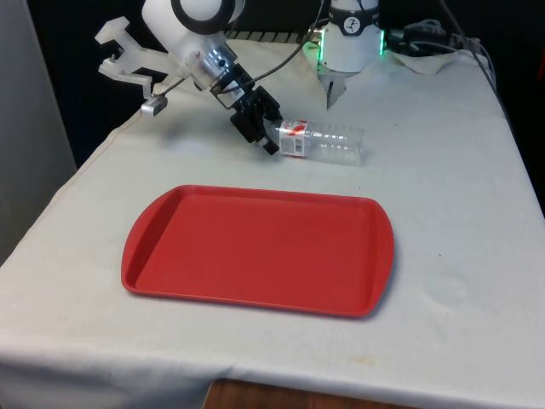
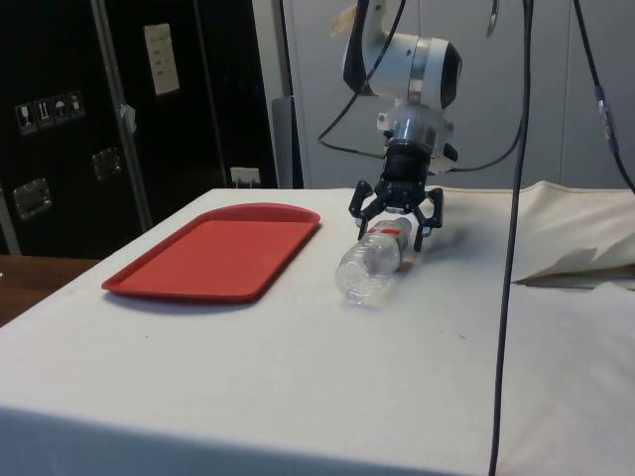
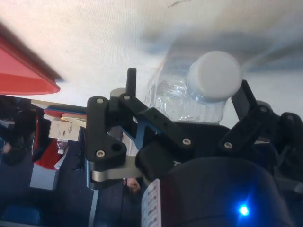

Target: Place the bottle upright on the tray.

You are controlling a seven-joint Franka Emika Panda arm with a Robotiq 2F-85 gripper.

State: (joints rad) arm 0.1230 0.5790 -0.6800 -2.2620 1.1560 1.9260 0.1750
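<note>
A clear plastic bottle [image 1: 328, 141] with a white cap and a red-and-white label lies on its side on the white cloth, just beyond the red tray's [image 1: 255, 247] far edge. My gripper [image 1: 267, 135] is at the bottle's cap end, tilted low over the table. In the side view the gripper [image 2: 392, 228] is open, with a finger on each side of the bottle [image 2: 369, 266] near its neck and a gap to either one. The wrist view has the white cap [image 3: 213, 75] between the spread fingers [image 3: 131, 81]. The tray [image 2: 213, 255] holds nothing.
Bunched white cloth and cables [image 1: 430, 51] lie at the table's far end, on the front view's right. A black cable [image 2: 508, 258] hangs down in the side view. Bare cloth surrounds the tray up to the table's near edge [image 1: 255, 375].
</note>
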